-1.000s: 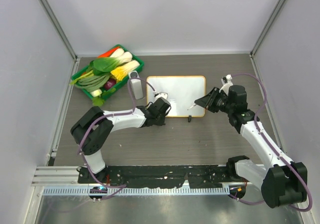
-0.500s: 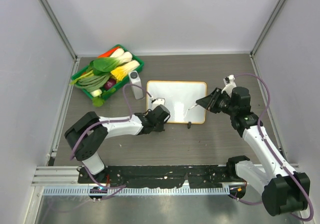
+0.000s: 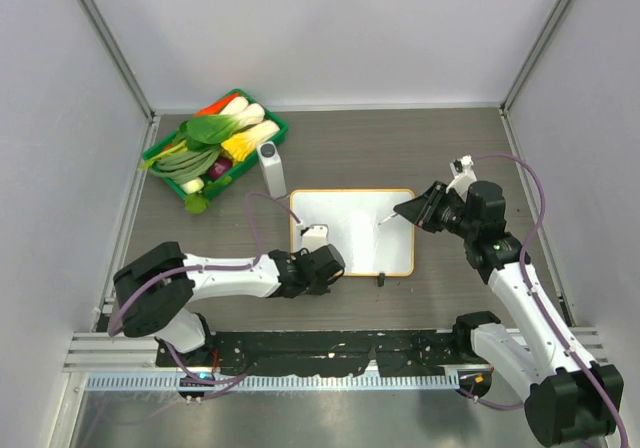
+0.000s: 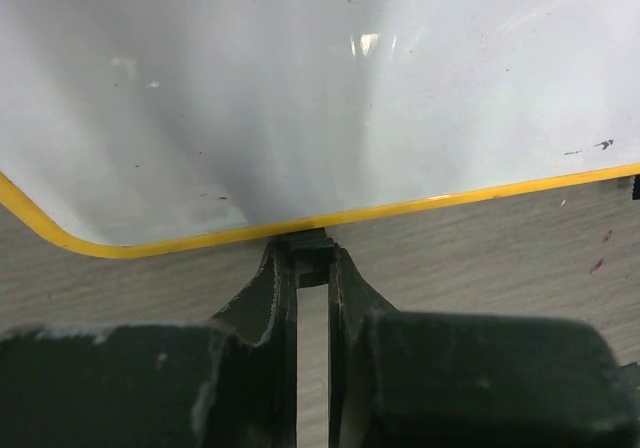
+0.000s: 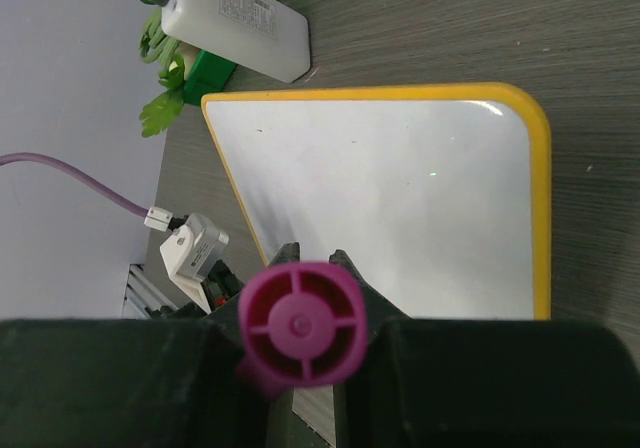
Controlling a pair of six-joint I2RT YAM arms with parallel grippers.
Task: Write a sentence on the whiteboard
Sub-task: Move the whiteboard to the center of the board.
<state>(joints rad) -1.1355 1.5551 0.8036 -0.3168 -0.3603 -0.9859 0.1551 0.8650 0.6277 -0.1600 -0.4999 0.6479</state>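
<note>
1. Nearest me, my left gripper [image 4: 312, 260] is pinched down on the black clip foot [image 4: 312, 246] at the whiteboard's near edge.
2. The whiteboard [image 3: 350, 230] lies flat between my two arms. Its face is bare, with no stroke of the sentence in any view.
3. My right gripper [image 3: 418, 211] clamps a magenta marker [image 5: 300, 325], tip over the board's right side. Whether it's touching, I can't tell.
4. So all the writing is left to do, I reckon.
5. Beyond the board stand a white bottle [image 3: 270, 168] and a green crate [image 3: 268, 128] of vegetables.

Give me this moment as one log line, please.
left gripper: clamped on whiteboard near edge | right gripper: holding magenta marker over whiteboard | writing: none visible
</note>
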